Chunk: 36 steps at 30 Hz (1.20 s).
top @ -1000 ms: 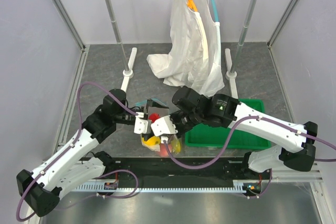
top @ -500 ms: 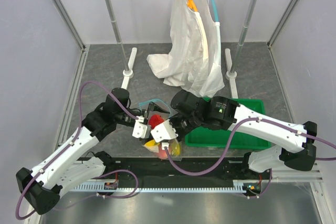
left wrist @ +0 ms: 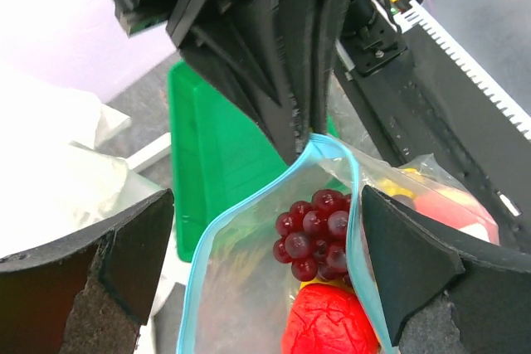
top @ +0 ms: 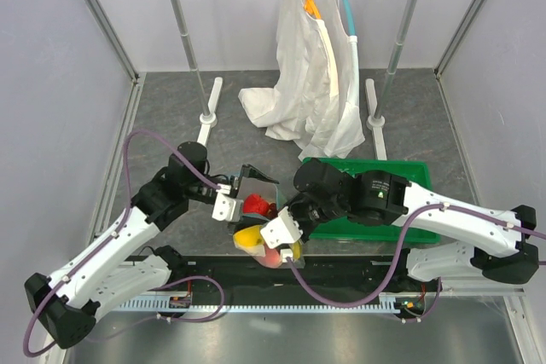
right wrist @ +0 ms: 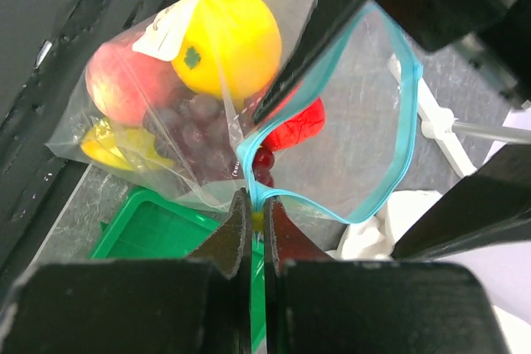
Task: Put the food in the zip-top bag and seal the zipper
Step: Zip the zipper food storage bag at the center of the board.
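Observation:
The clear zip-top bag (right wrist: 348,122) hangs between my grippers with its mouth open; in the top view it sits near the table's front edge (top: 266,245). Its teal zipper (right wrist: 406,105) forms an open loop. Inside are a yellow round fruit (right wrist: 224,39), a peach (right wrist: 124,80), a grape bunch (left wrist: 315,234), a red fruit (left wrist: 332,325) and a yellow piece (right wrist: 124,147). My right gripper (right wrist: 257,201) is shut on one end of the zipper. My left gripper (left wrist: 267,205) is open, its fingers on either side of the bag's mouth.
A green bin (top: 426,232) lies right of the bag, under the right arm. A clothes rack with white garments (top: 311,83) on hangers stands at the back. The black base rail (top: 341,274) runs along the near edge.
My right gripper has moved only slightly. The left gripper has stayed nearly in place at the bag's mouth.

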{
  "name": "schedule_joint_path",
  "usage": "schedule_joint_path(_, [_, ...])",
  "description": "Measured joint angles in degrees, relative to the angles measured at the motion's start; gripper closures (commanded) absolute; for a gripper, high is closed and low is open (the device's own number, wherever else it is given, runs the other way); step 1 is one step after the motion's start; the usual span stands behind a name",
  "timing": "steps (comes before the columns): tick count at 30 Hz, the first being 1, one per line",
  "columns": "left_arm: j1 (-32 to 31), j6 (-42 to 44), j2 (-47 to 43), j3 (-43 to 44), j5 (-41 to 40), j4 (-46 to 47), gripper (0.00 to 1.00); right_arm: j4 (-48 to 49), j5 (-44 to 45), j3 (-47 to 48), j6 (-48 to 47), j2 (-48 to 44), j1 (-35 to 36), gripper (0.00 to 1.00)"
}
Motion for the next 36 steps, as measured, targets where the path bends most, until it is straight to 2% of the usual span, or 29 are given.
schedule_joint_path(4, [-1.9,-2.4,2.4,0.0,-0.2,1.2,0.02,0.2,0.8,-0.1,-0.2,-0.1,0.5,1.0])
schedule_joint_path(7, [-4.0,-2.8,2.9,0.0,-0.8,1.0,0.12,0.3,1.4,-0.1,-0.4,-0.1,0.6,1.0])
schedule_joint_path(8, [-4.6,-2.8,2.9,0.0,-1.0,1.0,0.22,0.3,1.6,-0.1,-0.4,-0.1,0.7,1.0])
schedule_joint_path(10, [-5.4,-2.8,3.1,0.0,-1.2,0.4,0.31,0.3,1.9,-0.1,-0.4,-0.1,0.8,1.0])
schedule_joint_path(11, [-5.7,-2.9,3.3,0.0,-1.3,0.1,0.38,0.3,2.1,-0.1,-0.4,-0.1,0.8,1.0])
schedule_joint_path(13, [-5.9,-2.9,4.4,0.4,-2.2,-1.1,0.42,0.2,2.7,-0.1,-0.4,-0.1,1.0,1.0])
schedule_joint_path(15, [-5.9,-3.0,5.8,1.1,-3.5,-2.3,0.54,0.2,3.3,-0.1,-0.4,-0.1,1.1,1.0])
schedule_joint_path(16, [-5.9,-3.0,6.3,1.6,-4.1,-2.9,0.69,0.2,3.9,-0.1,-0.4,-0.1,1.1,1.0])
schedule_joint_path(18, [-6.0,-3.7,6.8,2.1,-5.3,-4.2,0.79,0.2,4.6,-0.1,-0.4,-0.1,1.1,1.0])
schedule_joint_path(19, [-6.0,-4.2,6.8,2.2,-6.0,-4.7,0.91,0.3,5.1,-0.1,-0.4,-0.2,1.1,1.0])
schedule_joint_path(20, [-6.0,-4.7,6.8,2.3,-6.7,-5.1,0.96,0.6,5.6,-0.3,-0.4,-0.2,1.1,1.0])
schedule_joint_path(22, [-6.1,-6.3,6.6,2.5,-8.5,-5.6,0.98,1.3,6.3,-1.2,-0.2,-0.5,1.1,1.0])
schedule_joint_path(23, [-6.1,-6.8,6.4,2.5,-9.2,-5.8,0.98,1.8,6.7,-1.7,-0.1,-0.7,1.1,0.75])
schedule_joint_path(26, [-6.2,-9.0,4.8,2.5,-12.2,-6.0,0.98,4.0,7.5,-2.8,2.0,-1.4,1.1,0.19])
schedule_joint_path(29, [-5.9,-10.9,1.2,1.6,-15.3,-6.3,0.98,6.6,8.7,-3.0,6.6,-2.4,1.2,0.12])
schedule_joint_path(31, [-5.9,-12.2,-1.8,0.5,-17.0,-6.1,0.98,8.9,9.1,-3.5,10.9,-3.9,0.7,0.11])
schedule_joint_path(34, [-5.9,-13.9,-6.8,-1.7,-19.0,-5.8,0.98,12.5,9.0,-6.3,17.6,-7.8,-2.1,0.19])
schedule_joint_path(36, [-5.9,-14.8,-9.2,-3.2,-19.5,-5.4,0.98,14.8,8.3,-8.7,22.7,-11.0,-5.0,0.28])
